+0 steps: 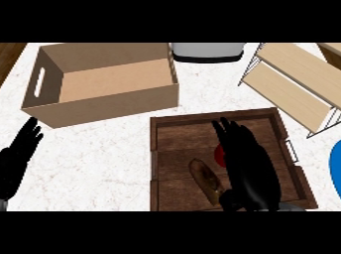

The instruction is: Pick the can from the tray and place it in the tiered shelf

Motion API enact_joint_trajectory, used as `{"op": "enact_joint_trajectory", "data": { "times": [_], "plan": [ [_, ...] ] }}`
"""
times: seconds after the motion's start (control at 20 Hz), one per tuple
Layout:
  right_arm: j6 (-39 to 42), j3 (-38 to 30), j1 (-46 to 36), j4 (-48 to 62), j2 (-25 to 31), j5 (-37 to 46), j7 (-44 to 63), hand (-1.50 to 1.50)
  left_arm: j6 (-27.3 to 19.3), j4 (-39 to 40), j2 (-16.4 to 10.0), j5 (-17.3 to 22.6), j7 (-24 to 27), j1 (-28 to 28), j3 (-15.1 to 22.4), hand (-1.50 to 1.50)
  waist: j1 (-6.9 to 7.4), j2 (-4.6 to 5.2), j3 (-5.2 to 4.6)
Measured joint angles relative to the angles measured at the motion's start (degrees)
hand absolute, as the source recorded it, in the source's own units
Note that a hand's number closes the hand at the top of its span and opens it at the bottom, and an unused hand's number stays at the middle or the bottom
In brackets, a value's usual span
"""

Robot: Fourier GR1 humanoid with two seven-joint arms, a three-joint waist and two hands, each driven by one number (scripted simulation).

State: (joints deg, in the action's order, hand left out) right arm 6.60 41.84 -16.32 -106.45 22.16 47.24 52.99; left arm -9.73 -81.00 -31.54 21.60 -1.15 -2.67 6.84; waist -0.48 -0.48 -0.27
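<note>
Of the can [219, 155] only a small dark red part shows. It lies inside the wooden tray [175, 149], near the middle, just at the left edge of the right hand [243, 163]. The hand covers the rest of it, so I cannot tell its shape, if it stands or lies, or which way its long axis points.

The right hand is above the tray with its fingers straight and close together, pointing away from the robot and a little to the left. They are not curled round the can.

Beside the can, nearer to the robot, a brown long thing [204, 177] lies in the tray, its length running from upper left to lower right.

The tiered shelf [298, 84], made of light wood and thin wire, stands on the tabletop [93, 163] beyond the tray to the right. A cardboard box [107, 84] stands open beyond the tray to the left.

The left hand [12, 158] rests at the lower left edge, fingers up and relaxed.
</note>
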Motion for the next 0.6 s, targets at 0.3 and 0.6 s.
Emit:
{"op": "enact_joint_trajectory", "data": {
  "times": [0.3,0.6],
  "plan": [
    [13.8,-0.2,-4.3,-0.9,-0.6,-2.6,4.1,-1.50,1.0,-0.8,-0.1,-0.2,-0.8,0.4,-0.6,0.00,0.58,0.27,0.14],
    [18.6,-1.8,-6.6,3.0,-2.9,-2.0,3.0,-1.50,1.5,-0.5,0.8,-1.3,-0.8,0.4,-1.4,0.00,0.74,0.41,0.21]
  ]
}}
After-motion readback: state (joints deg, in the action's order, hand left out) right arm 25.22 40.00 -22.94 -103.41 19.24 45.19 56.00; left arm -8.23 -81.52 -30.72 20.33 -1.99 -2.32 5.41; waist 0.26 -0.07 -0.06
